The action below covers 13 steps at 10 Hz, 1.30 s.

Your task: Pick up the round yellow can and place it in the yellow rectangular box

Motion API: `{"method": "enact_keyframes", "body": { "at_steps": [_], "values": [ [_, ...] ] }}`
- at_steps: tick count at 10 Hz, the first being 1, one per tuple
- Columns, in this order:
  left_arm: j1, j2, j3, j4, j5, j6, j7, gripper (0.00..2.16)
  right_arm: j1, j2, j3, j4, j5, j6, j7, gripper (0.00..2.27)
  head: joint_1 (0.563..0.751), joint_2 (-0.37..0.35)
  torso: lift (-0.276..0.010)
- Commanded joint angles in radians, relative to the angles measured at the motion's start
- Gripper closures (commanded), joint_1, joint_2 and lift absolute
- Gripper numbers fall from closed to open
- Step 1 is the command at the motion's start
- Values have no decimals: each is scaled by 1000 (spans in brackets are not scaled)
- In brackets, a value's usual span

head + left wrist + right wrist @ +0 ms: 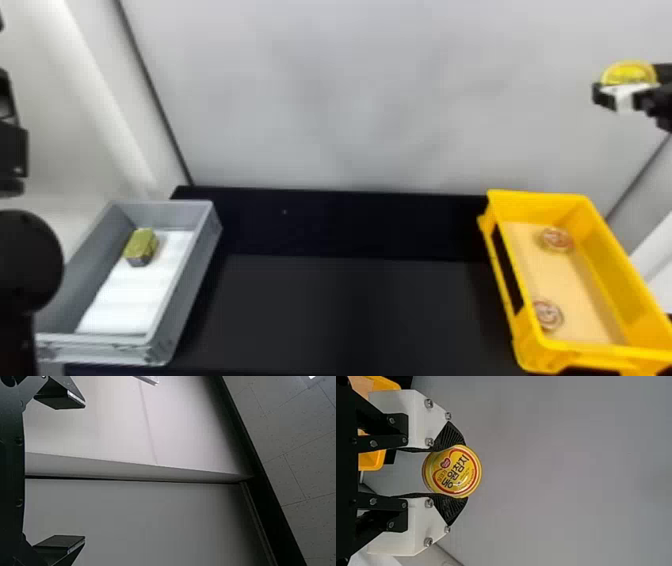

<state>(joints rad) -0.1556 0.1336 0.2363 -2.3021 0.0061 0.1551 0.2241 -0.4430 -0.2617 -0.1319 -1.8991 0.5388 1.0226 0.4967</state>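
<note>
One round yellow can (451, 471) hangs in the grip of your right gripper (455, 472), high above the yellow rectangular box (602, 265) and toward its far right, its printed lid facing the wrist camera. The right jaws are closed on the can's sides. You appear to have the pick-up finished; the carry over the box, the lowering and the release are left, placing the job at roughly its midpoint. Your left gripper (81, 472), well to the left of the box, has its jaws spread apart with nothing between them.

Edges will likely matter most. The box's raised rim must be cleared on the way down, and the grey wall panel (375, 100) behind the box calls for care as you swing the arm inward. Two round cans with reddish markings, one toward the box's far end (556, 240) and one nearer its front left (548, 315), sit inside; the tan floor between them looks like your roomiest landing. Left of the box, the black table (350, 305) runs toward a grey plastic tray (196, 270) holding an olive-green block (141, 246), apparently outside your path.
</note>
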Motion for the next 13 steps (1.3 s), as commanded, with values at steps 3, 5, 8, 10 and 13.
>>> {"method": "enact_keyframes", "body": {
  "at_steps": [3, 5, 8, 10, 13],
  "values": [
    [1, 0, 5, -5, 0, 1, -2, 88, 47, -17, -118, 166, -157, -71, -55, 780, 694, 54, -3],
    [1, -3, 5, -5, 0, 1, -2, 88, 49, -54, -117, 311, -270, -123, -87, 780, 694, 54, -3],
    [2, -5, 5, -3, 0, 0, -3, 88, 27, -83, -94, 529, -379, -212, -113, 780, 694, 54, -3],
    [4, -5, 5, -2, 0, -3, -5, 88, -13, -85, -68, 689, -395, -261, -115, 780, 694, 54, -3],
    [8, -5, 5, 1, 3, -9, -6, 88, -46, -85, -49, 871, -424, -301, -119, 780, 694, 54, -3]
  ]
}}
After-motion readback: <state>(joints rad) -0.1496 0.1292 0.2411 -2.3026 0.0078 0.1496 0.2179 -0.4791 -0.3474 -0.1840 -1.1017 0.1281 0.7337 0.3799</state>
